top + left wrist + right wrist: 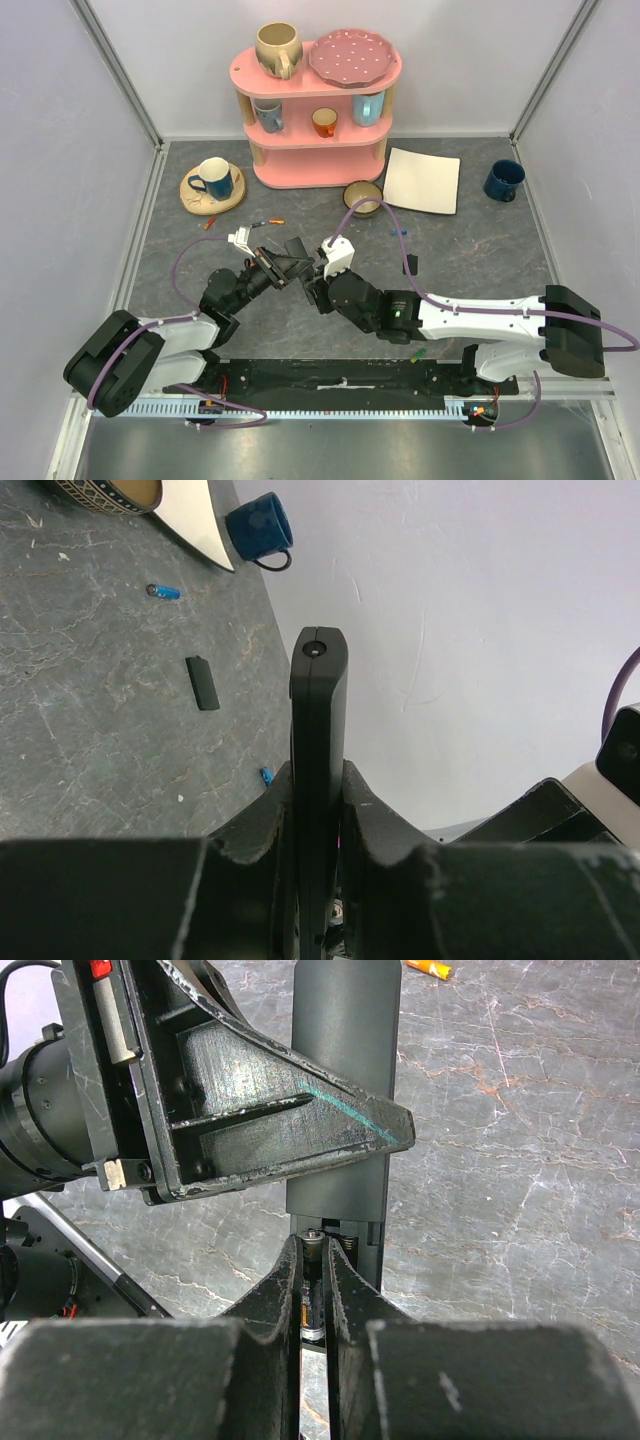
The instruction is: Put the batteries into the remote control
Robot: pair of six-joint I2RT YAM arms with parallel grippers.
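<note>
**Bench inventory, seen from the front**

1. Left hand (318, 778): clamped on the remote control (318, 695). It grips the remote by its two flat faces and holds it clear of the bench (90, 710), at mid-bench just ahead of the arm bases.
2. Right hand (315, 1260): nearly closed, pinching one orange-banded battery (311, 1308) between its fingers. The battery lies lengthwise at the open compartment at the remote's lower end, with a metal contact just above it. Whether it is fully seated cannot be told.
3. Loose on the bench:
   - a blue battery (165, 591), well apart from the remote;
   - an orange battery (428, 968), beyond the remote's far end;
   - a black battery cover (202, 682), lying flat and on its own.
4. Back of the bench:
   - a pink shelf (320, 150) holding cups, with a beige mug (278, 48) and a pink plate (352, 57) on top;
   - a blue cup (213, 177) on a round coaster to the shelf's left;
   - a small bowl (363, 197) touching the edge of a cream mat (423, 180);
   - a dark blue mug (504, 180) at the far right.
</note>
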